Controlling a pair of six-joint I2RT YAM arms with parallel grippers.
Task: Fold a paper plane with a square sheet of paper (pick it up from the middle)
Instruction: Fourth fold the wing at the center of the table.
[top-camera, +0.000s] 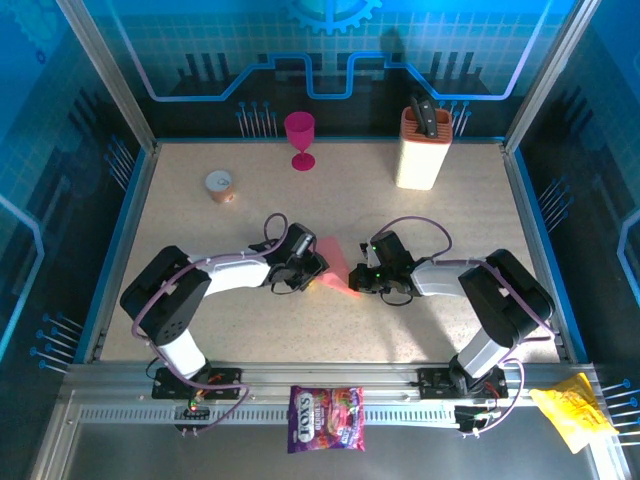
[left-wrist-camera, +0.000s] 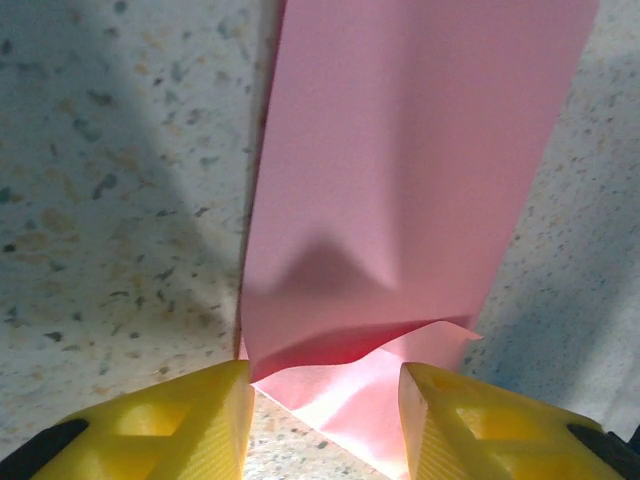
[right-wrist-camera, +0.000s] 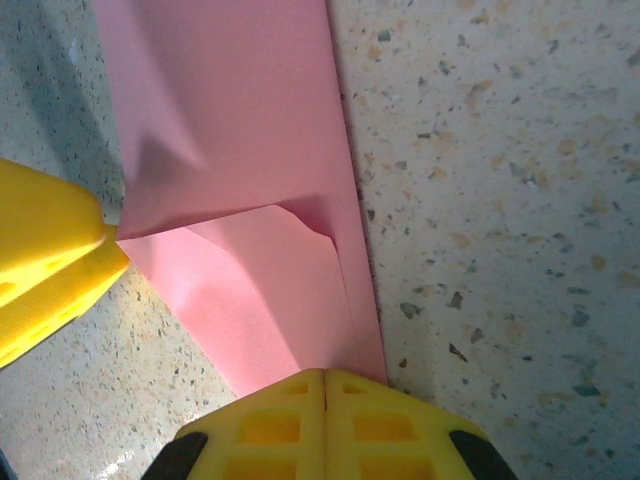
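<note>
The salmon-pink sheet of paper (top-camera: 336, 264) lies on the speckled table between the two arms, folded into a narrow layered wedge, the paper plane form. In the left wrist view its upper flap (left-wrist-camera: 400, 180) arches over a lower layer (left-wrist-camera: 350, 400). My left gripper (left-wrist-camera: 322, 400) is open, and that lower layer lies in the gap between its yellow fingers. My right gripper (right-wrist-camera: 325, 378) is shut, its joined tips resting on the near end of the paper (right-wrist-camera: 260, 290). One left finger (right-wrist-camera: 50, 260) shows at the paper's other side. From above, the left gripper (top-camera: 316, 275) and right gripper (top-camera: 362, 276) face each other.
A magenta goblet (top-camera: 299, 135) and a cream knife block (top-camera: 424, 148) stand at the back. A small roll (top-camera: 220, 186) sits at the back left. A purple candy bag (top-camera: 326, 418) and a yellow wrapper (top-camera: 572, 410) lie on the metal rail in front.
</note>
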